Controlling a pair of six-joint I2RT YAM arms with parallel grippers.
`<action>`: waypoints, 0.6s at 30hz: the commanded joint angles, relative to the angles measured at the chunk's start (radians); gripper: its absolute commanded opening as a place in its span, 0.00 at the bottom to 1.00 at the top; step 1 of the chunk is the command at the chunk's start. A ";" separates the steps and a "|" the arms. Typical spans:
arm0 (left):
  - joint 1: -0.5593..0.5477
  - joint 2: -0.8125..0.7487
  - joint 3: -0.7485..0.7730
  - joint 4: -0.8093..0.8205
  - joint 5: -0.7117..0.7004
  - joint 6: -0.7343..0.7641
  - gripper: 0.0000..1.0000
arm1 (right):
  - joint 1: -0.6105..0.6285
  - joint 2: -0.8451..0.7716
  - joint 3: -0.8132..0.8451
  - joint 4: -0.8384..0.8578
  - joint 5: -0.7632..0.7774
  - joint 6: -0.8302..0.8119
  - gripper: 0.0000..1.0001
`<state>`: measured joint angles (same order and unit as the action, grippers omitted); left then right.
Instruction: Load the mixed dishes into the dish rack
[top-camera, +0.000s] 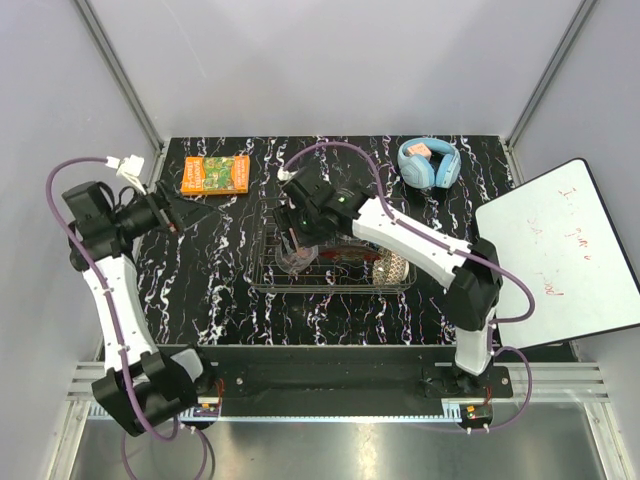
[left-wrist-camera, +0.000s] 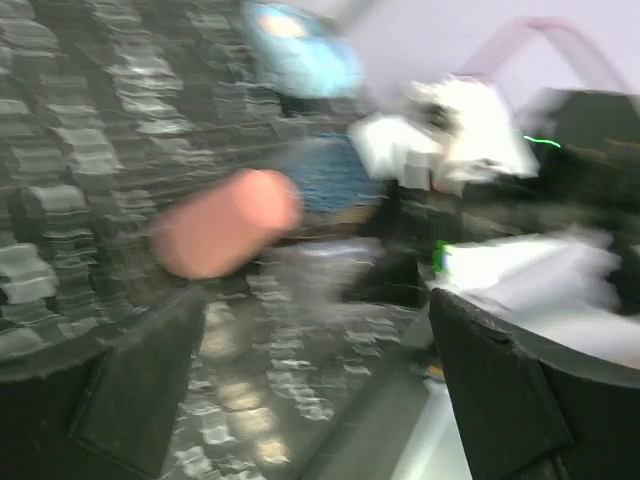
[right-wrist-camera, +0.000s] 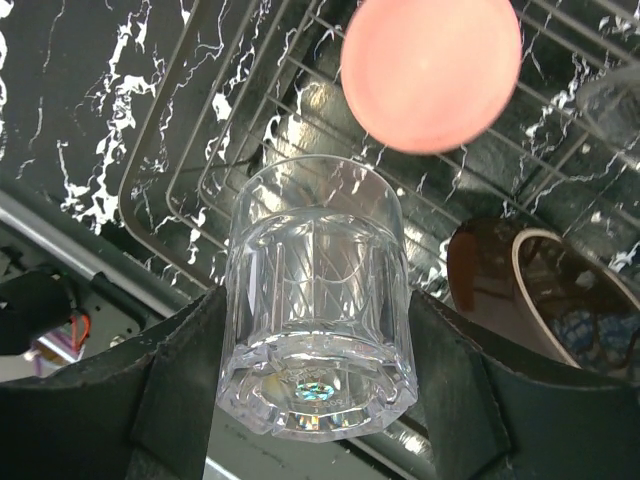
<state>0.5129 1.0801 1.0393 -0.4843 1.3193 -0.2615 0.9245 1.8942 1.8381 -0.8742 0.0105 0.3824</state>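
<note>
Clear glass (right-wrist-camera: 318, 330): faceted and see-through, wedged between the two dark fingers of the right claw (right-wrist-camera: 318, 385), touching both, its thick base toward the camera.
Where the glass is: in the air above the dish rack (top-camera: 330, 290), over the rack's left half.
Right claw: clenched on the clear glass, its arm reaching in from the right across the rack.
Salmon-pink cup (right-wrist-camera: 430, 70): seen end-on as a round disc within the rack's wires, just beyond the glass; which way up it is cannot be told.
Beige-rimmed bowl (right-wrist-camera: 560, 300): inside the rack beside the glass, with a dark glossy interior.
Dish rack: dark wire grid in the middle of the black, white-veined tabletop (top-camera: 200, 290).
Left claw (top-camera: 190, 213): released, fingers spread wide with nothing between them, off to the rack's left; its own camera view is blurred.
Orange-green book (top-camera: 215, 174): flat on the tabletop, near the far left corner.
Light blue headphones (top-camera: 430, 163): far side, right of the book, close to the rack's far right corner.
</note>
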 joint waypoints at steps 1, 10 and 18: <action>-0.057 -0.032 0.124 -0.327 -0.495 0.373 0.99 | 0.028 0.049 0.090 -0.011 0.065 -0.048 0.00; -0.059 -0.068 0.016 -0.329 -0.782 0.534 0.99 | 0.063 0.181 0.171 -0.020 0.131 -0.095 0.00; -0.059 -0.080 -0.035 -0.306 -0.838 0.528 0.99 | 0.066 0.269 0.216 -0.020 0.144 -0.122 0.00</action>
<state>0.4534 1.0203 1.0077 -0.8188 0.5388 0.2436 0.9829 2.1422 1.9900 -0.9070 0.1165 0.2916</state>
